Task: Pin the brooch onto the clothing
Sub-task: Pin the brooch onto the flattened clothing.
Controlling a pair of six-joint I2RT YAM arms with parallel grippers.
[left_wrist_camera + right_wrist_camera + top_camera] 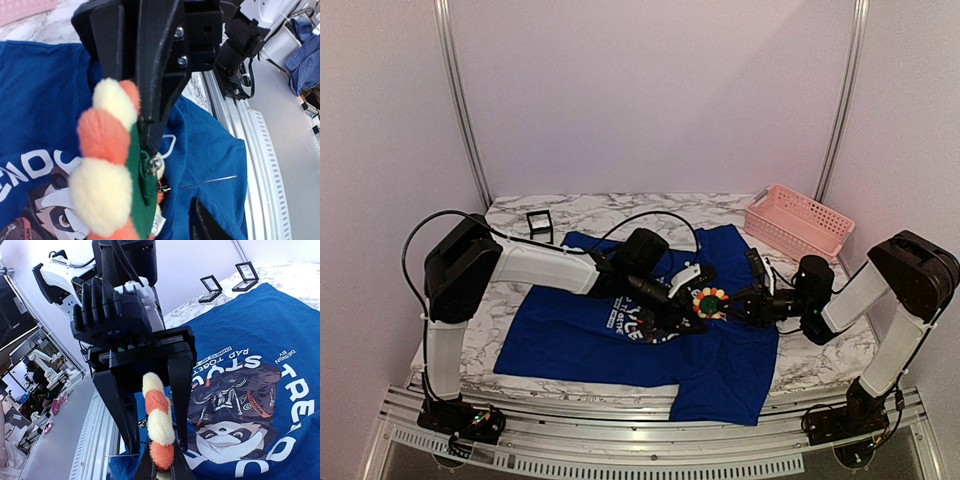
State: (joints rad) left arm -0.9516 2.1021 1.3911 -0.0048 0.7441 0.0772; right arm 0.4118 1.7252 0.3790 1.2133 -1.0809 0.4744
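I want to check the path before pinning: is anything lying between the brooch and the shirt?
Nothing visible does. The right gripper holds the brooch well above the shirt. The left gripper is open, with a finger on either side of the brooch and not under it, as far as these views show.

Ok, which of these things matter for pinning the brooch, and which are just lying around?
For the job: brooch, shirt.
Lying about: pink basket, black box.
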